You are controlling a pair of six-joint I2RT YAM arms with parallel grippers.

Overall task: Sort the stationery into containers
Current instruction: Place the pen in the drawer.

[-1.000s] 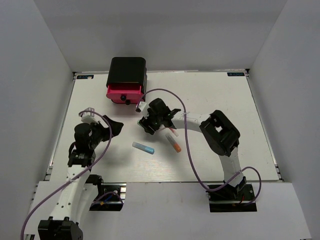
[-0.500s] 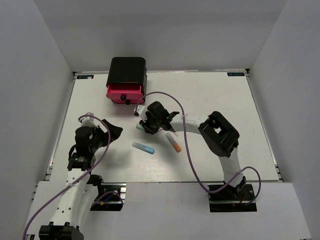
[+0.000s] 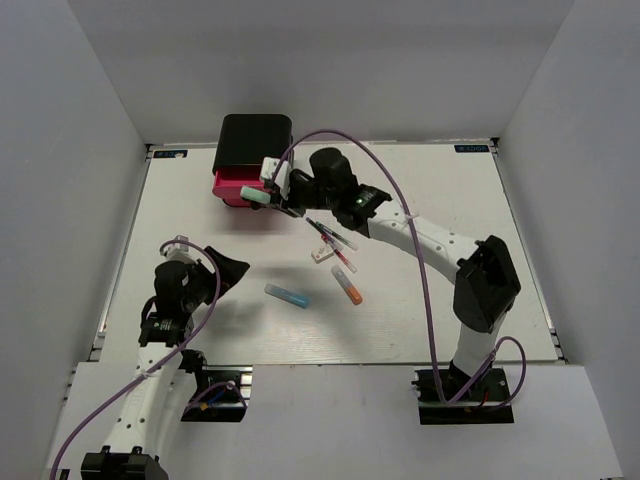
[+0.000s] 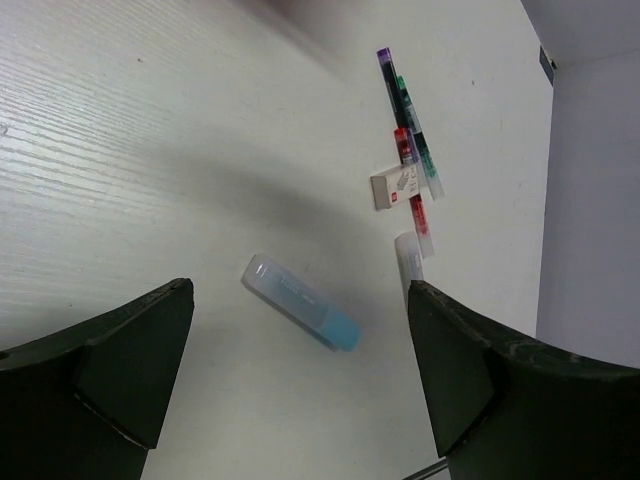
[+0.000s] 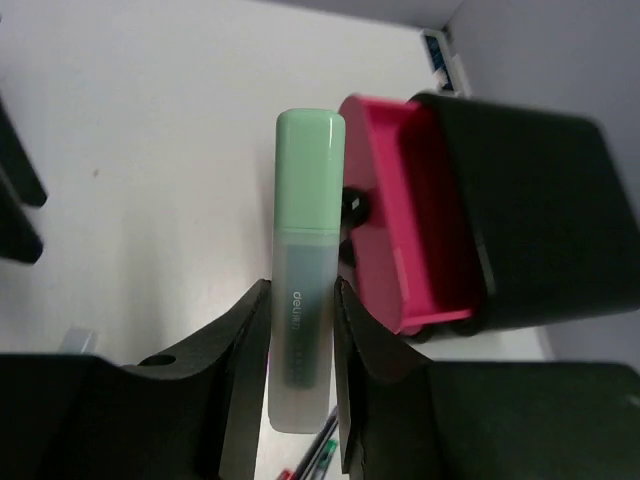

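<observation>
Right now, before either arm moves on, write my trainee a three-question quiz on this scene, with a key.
1. True or false: the right gripper is shut on the green-capped tube.
2. In the left wrist view, what lies on the table between the fingers of the open left gripper? A) the blue-ended tube B) a stapler C) a roll of tape
3. Fill in: the pulled-out drawer of the black cabinet is coloured ____.
Key: 1 true; 2 A; 3 pink.
</observation>
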